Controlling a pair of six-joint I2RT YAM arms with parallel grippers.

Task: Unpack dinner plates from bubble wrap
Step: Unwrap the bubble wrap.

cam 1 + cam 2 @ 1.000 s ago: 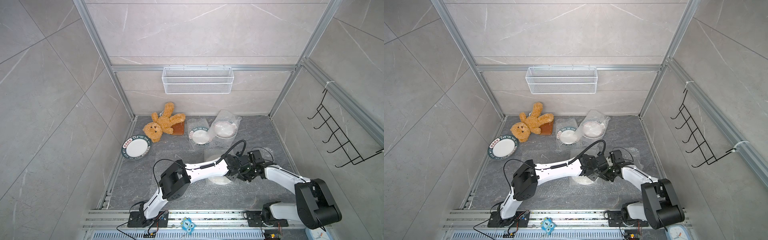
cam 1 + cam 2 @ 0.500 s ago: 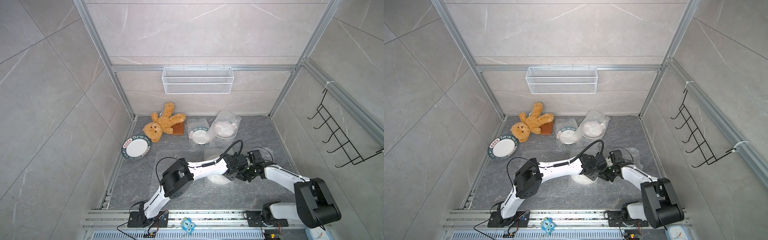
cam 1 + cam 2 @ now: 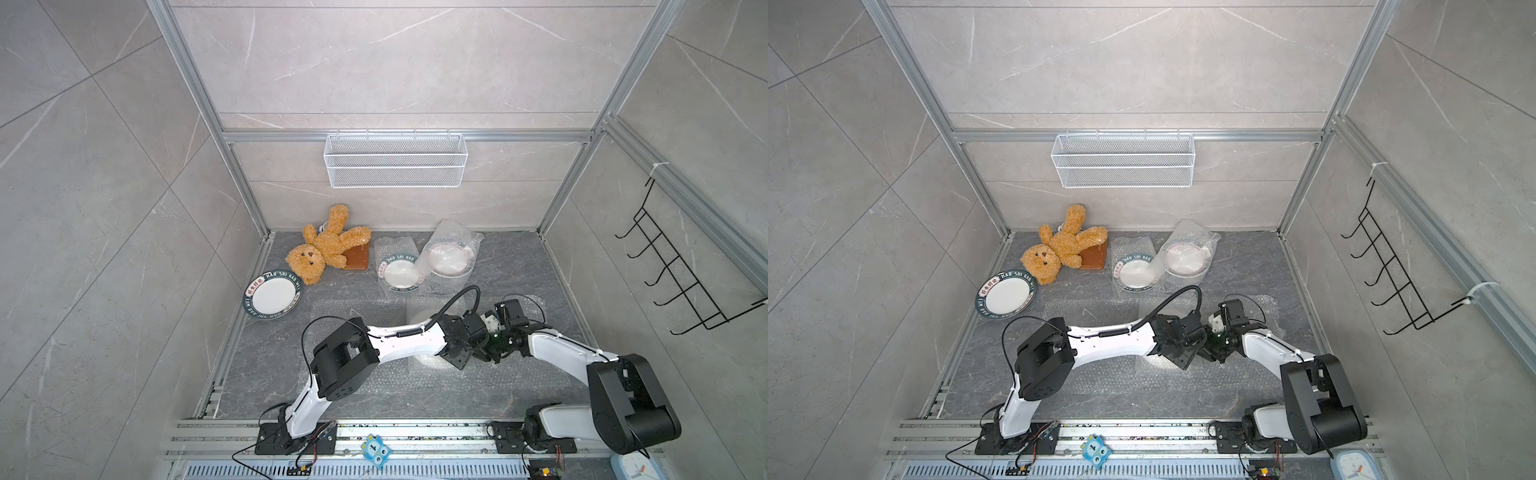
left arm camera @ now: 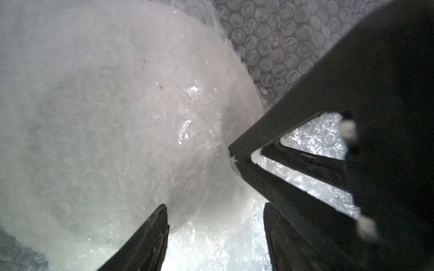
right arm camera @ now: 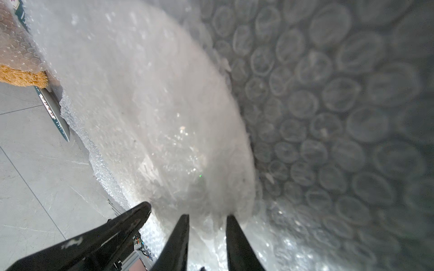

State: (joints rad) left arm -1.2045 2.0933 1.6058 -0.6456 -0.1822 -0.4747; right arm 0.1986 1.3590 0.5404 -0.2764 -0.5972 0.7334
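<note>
Located left gripper (image 4: 215,205) and right gripper (image 5: 207,217) tip to tip, right of floor centre, both over one wrapped plate (image 3: 430,362).

Read left jaws as well apart, straddling the bubble wrap (image 4: 117,117) without pinching it.

Read right jaws as drawn together on a fold of that wrap at the plate's edge; confirmed as pinched to a point from the left wrist view. Cannot tell rim inside or outside the pinch.

Found wrapped plate lying flat in its pouch, on a loose flat sheet (image 3: 528,376) spread over the floor (image 3: 270,374).

Logged other dinner plates:
- bare plate (image 3: 272,296) just beside the left rail (image 3: 228,353)
- second wrapped plate (image 3: 400,272) and third wrapped plate (image 3: 449,259) near the back wall (image 3: 395,208), wraps overlapping

Noted teddy bear (image 3: 324,249) lying partly on a brown slab (image 3: 356,259), head just beside the bare plate.

Noted bare grey floor left of the left arm (image 3: 399,345) and in front of the flat sheet. Placed right arm (image 3: 557,353) near the right rail (image 3: 559,282).
</note>
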